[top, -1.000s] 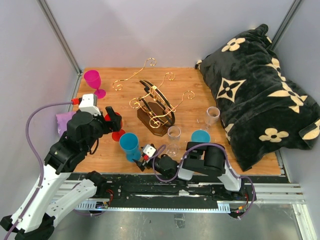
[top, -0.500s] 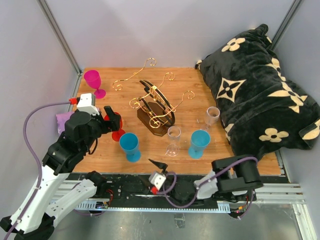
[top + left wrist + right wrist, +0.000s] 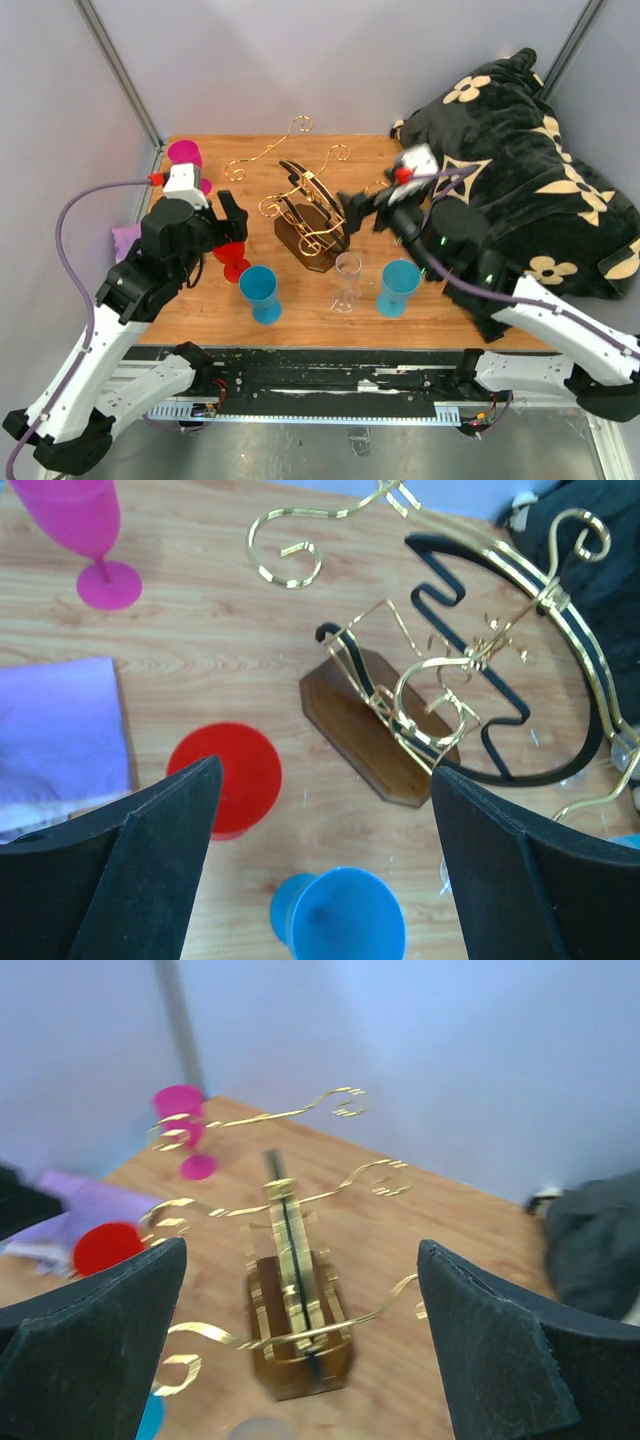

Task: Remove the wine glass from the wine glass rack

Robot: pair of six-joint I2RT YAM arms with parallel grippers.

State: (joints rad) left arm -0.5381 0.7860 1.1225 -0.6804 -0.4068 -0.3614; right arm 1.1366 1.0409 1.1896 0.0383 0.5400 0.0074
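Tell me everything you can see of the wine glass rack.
The rack stands upright near the middle of the wooden table. It has a flat, dark brown wooden base, and dark arched bands rise from it. Thin, shiny gold wire arms fan outward and end in curled scrolls. No glass hangs on any arm in view. Only the table seems to touch it.

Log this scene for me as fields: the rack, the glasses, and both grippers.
rack: upright, middle of the table, no glass seen hanging on it
standing on the table: pink glass, red glass, blue glass, second blue glass, clear glass
left gripper: open, near the red glass, holding nothing
right gripper: open, facing the rack, holding nothing
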